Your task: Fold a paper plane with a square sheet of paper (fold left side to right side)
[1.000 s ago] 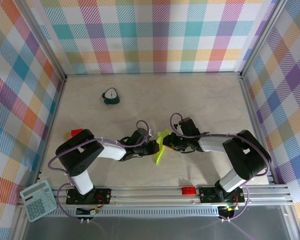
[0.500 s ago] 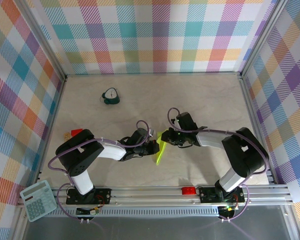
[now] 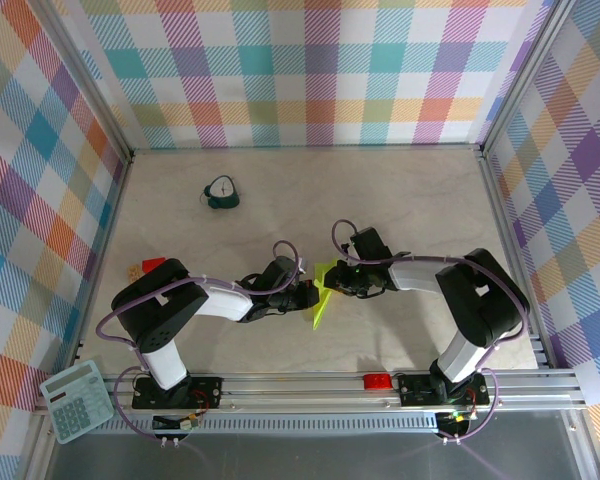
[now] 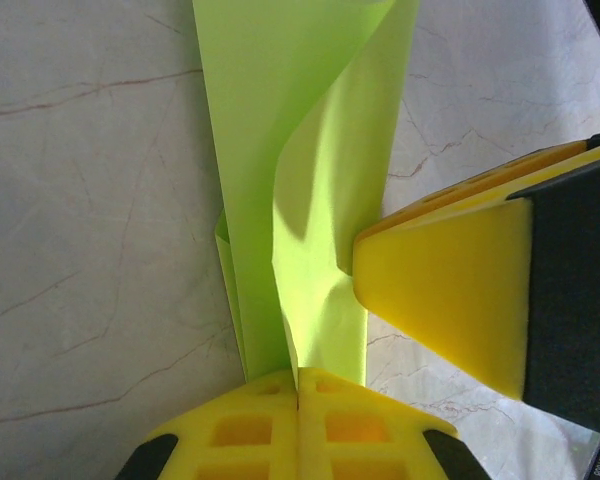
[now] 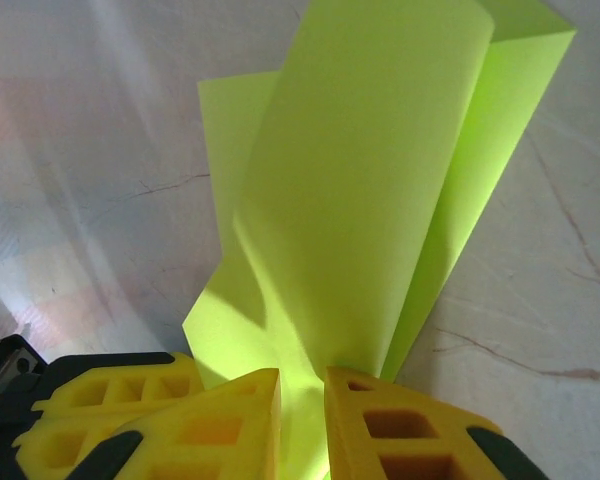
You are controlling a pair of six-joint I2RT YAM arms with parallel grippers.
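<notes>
The pale, marble-patterned worktop (image 3: 400,200) looks the same as a second ago. What changed is the black-and-white right arm (image 3: 430,275): it has moved a little to the left and away from me. Its yellow-fingered right tool (image 3: 338,282) is now directly at the paper, just beside the yellow-fingered left tool (image 3: 305,297). While it travelled, the right tool (image 5: 302,400) also narrowed. In its own camera the two fingers are still partly open with a layer of paper running between them, so I do not read this as a pinch on that layer yet. The left tool (image 4: 298,385) has not moved; its fingers are pressed together with the bottom edge of the paper caught in the seam. The square sheet of thin lime yellow-green paper (image 3: 320,300) is between the two tools, in the near middle of the worktop. It stands partly up and does not lie flat. From the left wrist (image 4: 280,150) I see its layers bulging open, with one flap touched from the side by a finger of the right tool. I judge that only the left tool now has a hold, so the flap cannot be carried over yet, and the crease is not yet pressed.
</notes>
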